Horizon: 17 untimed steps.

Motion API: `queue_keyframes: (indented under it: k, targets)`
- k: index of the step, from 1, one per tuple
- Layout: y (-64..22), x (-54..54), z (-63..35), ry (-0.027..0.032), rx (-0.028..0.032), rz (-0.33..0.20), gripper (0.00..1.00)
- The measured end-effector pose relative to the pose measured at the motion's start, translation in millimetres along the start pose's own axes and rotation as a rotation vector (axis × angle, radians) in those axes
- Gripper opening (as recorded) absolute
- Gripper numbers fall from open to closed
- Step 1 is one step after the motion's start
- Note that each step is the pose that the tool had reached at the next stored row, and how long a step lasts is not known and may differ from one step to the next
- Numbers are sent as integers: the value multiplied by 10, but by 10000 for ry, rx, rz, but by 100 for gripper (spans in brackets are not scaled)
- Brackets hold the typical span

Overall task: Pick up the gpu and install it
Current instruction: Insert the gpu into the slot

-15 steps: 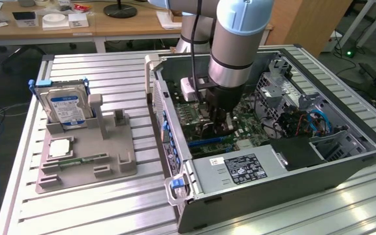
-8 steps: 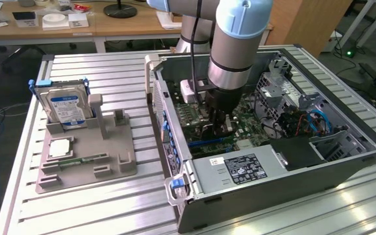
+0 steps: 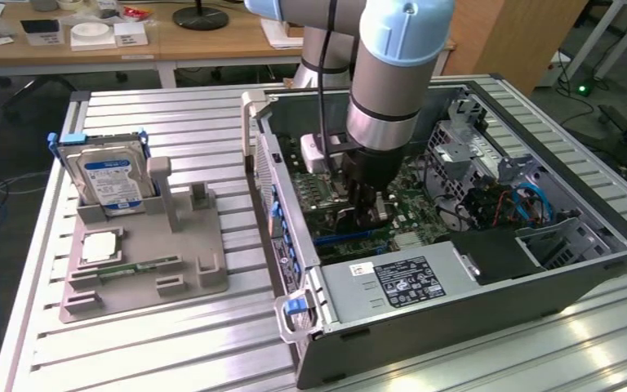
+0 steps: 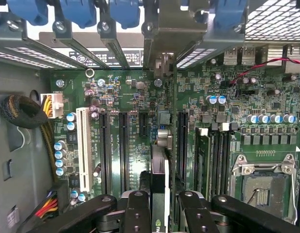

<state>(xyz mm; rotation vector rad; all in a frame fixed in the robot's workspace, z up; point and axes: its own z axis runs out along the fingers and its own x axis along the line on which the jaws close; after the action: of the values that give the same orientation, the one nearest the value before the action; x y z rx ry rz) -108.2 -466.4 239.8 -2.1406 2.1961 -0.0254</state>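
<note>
You cannot see the whole thin dark gpu card (image 4: 160,194): in the wrist view it stands edge-on between the black gripper (image 4: 160,201) fingers, and its lower part is cut by the picture's edge. In the exterior view the grey robot arm (image 3: 384,90) leaves the gripper fingers in sight, but the card there is hidden from you. The arm's upper part runs out of the picture. The small print on the white label of the grey metal power supply box (image 3: 401,282) is too small to read. The green motherboard (image 3: 423,216) is partly covered by the arm.
</note>
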Motion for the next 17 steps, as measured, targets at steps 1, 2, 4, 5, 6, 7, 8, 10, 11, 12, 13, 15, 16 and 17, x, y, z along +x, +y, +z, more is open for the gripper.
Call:
queue_keyframes:
  k: [1, 2, 4, 5, 6, 7, 8, 10, 11, 12, 13, 15, 16, 17]
  targets:
    - [0, 0, 3, 0, 0, 0, 27]
    - [0, 0, 5, 1, 0, 0, 27]
    - [1, 0, 10, 0, 0, 0, 27]
    - [1, 1, 13, 0, 0, 0, 27]
    - [1, 1, 16, 0, 1, 0, 27]
    - [1, 1, 19, 1, 0, 0, 27]
    - [1, 1, 21, 0, 0, 0, 27]
    - [2, 1, 27, 1, 0, 0, 27]
    - [2, 1, 29, 1, 0, 0, 27]
    - [2, 1, 32, 0, 0, 0, 27]
    - [2, 2, 34, 1, 0, 0, 27]
    - [3, 2, 37, 1, 0, 0, 27]
    - [2, 2, 37, 1, 0, 0, 27]
    - [3, 2, 37, 1, -1, 0, 27]
